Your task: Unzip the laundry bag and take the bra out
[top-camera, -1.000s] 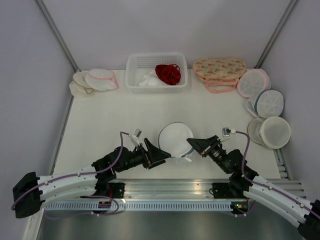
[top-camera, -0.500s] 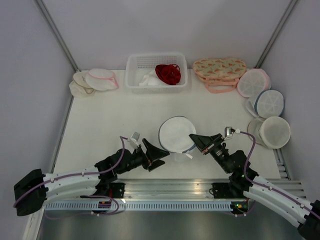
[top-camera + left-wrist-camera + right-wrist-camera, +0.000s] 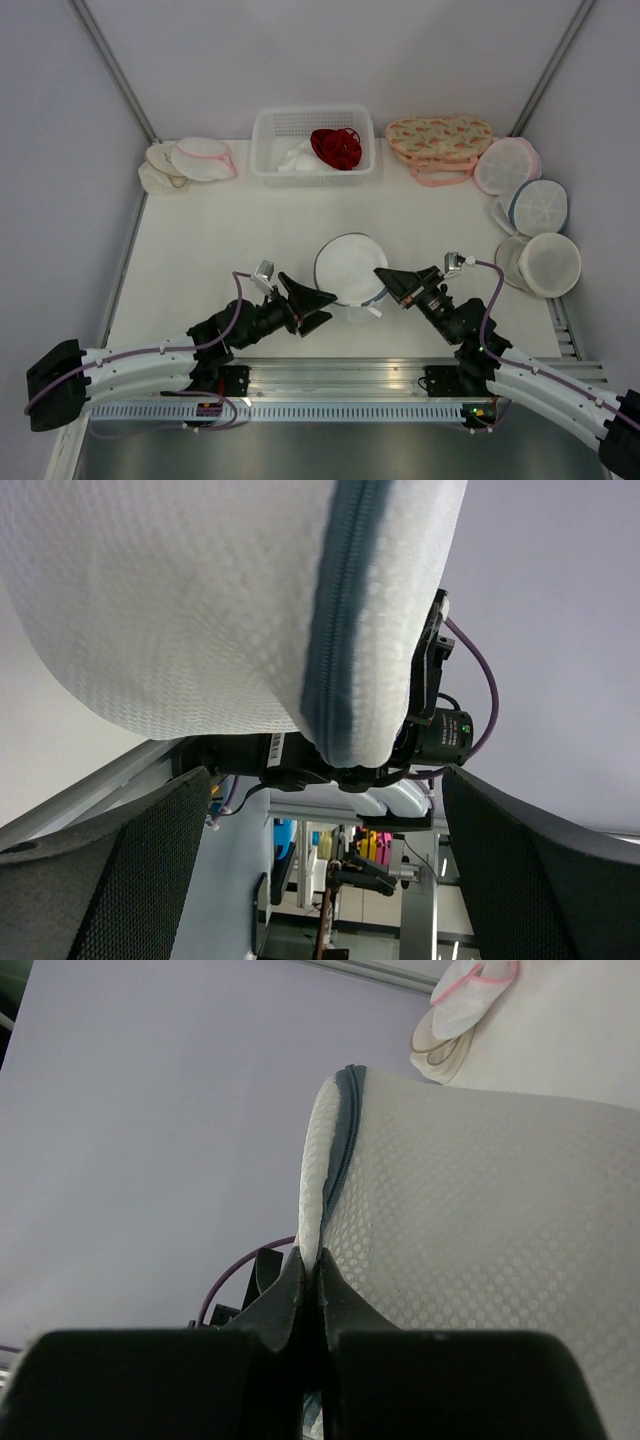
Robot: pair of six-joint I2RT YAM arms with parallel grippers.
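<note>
The right pincer (image 3: 381, 277) pinches the rim of the domed, dimpled-mesh laundry bag (image 3: 351, 267); left pincer (image 3: 326, 305) gapes.

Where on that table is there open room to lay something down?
Widest bare patch: the left-centre table, between the white plastic basket, the round white mesh laundry bag and the left arm. A smaller one lies between that bag and the flowered pink pouch. The back edge and right side, with stacked round bags, are crowded.

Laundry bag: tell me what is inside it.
Nothing inside shows. The bag is white mesh that hides its contents, and the zipper stretch seen from the left wrist is closed. The right gripper pinches its edge. Whether a bra is in there cannot be told.
</note>
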